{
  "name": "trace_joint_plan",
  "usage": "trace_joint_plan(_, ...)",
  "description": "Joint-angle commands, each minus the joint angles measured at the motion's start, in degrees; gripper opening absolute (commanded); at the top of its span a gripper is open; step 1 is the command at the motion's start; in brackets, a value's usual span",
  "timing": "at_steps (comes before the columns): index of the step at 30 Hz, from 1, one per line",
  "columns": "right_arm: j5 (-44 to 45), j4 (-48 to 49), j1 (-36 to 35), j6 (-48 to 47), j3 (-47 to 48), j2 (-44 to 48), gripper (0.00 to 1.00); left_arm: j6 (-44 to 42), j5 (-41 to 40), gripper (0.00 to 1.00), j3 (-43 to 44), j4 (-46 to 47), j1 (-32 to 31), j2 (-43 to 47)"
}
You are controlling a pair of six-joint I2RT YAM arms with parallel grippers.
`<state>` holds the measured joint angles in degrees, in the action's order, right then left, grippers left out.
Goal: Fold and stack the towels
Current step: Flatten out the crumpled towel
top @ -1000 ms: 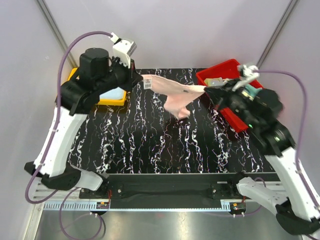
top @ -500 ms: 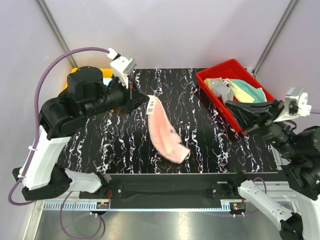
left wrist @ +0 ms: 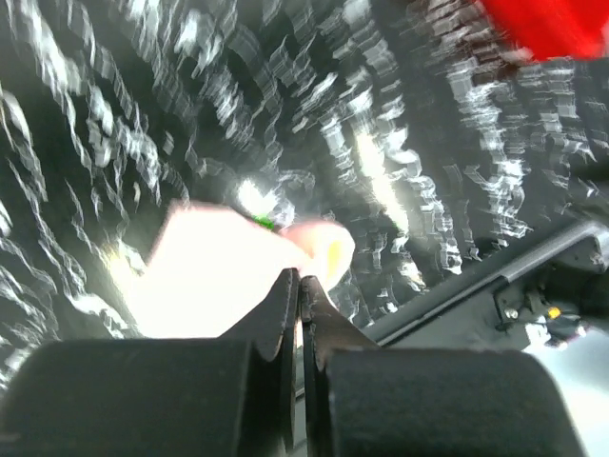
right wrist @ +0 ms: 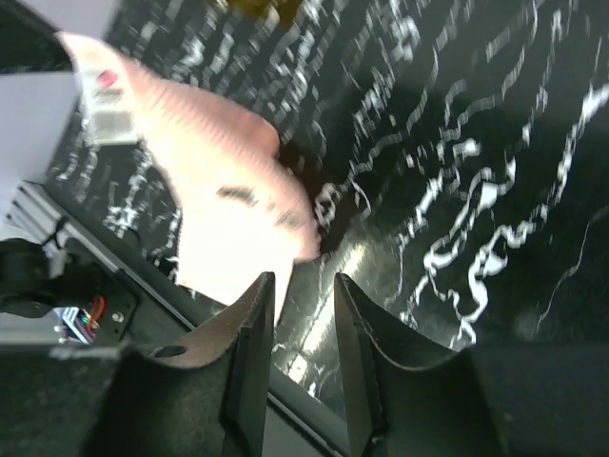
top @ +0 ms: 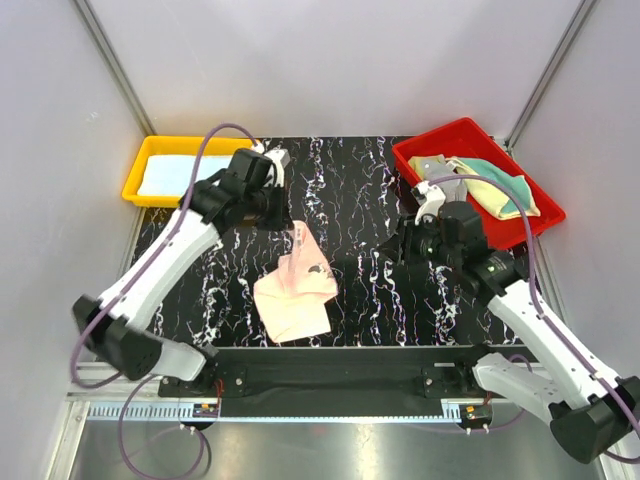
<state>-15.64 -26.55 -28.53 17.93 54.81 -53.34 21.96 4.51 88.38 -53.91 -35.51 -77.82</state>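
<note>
Pink towel (top: pixel 293 303), lower centre, slumps on the counter (top: pixel 385 300): evidently light and limp, best pinched at corners. Left fingers (left wrist: pixel 282 314) clenched on its tagged corner; right fingers (right wrist: pixel 249 333) released, empty.

- Pink soft cloth towel (top: pixel 293 300): on black marbled table (top: pixel 350 200), six o'clock of centre.
- Yellow plastic tray (top: pixel 135 180): ten o'clock.
- Red plastic bin (top: pixel 455 128): two o'clock.

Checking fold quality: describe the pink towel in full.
The pink towel is a soft cloth lying crumpled and loosely doubled on the black marbled table, near its front middle. A white label sits at its upper corner, a small dark mark towards the right. Whether the shut left gripper pinches it is unclear.
</note>
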Motion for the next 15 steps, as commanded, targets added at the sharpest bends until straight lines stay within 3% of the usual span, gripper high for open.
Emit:
trace_joint_plan(1, 3.68, 6.15, -0.91, 2.98, -2.15, -0.09, 0.37, 5.73, 13.47, 0.00, -6.37, 9.52, 9.28, -4.78)
trace_joint_plan(3, 5.34, 8.78, -3.79, 3.51, -3.91, -4.47, 0.37, 4.51, 15.42, 0.00, -6.29, 9.44, 12.02, -11.34)
trace_joint_plan(5, 12.62, 9.84, -8.18, 3.42, -3.39, -8.34, 0.36, 3.80, 18.15, 0.00, -5.24, 9.70, 13.53, -15.85)
trace_joint_plan(9, 20.20, 10.72, -17.33, 3.86, 4.32, -23.71, 0.35, 2.39, 22.11, 0.00, -1.20, 10.40, 15.90, -25.69)
trace_joint_plan(15, 25.65, 14.77, -25.60, 0.27, 12.76, -40.69, 0.44, 1.78, 25.72, 0.00, 4.96, 10.49, 19.24, -34.49)
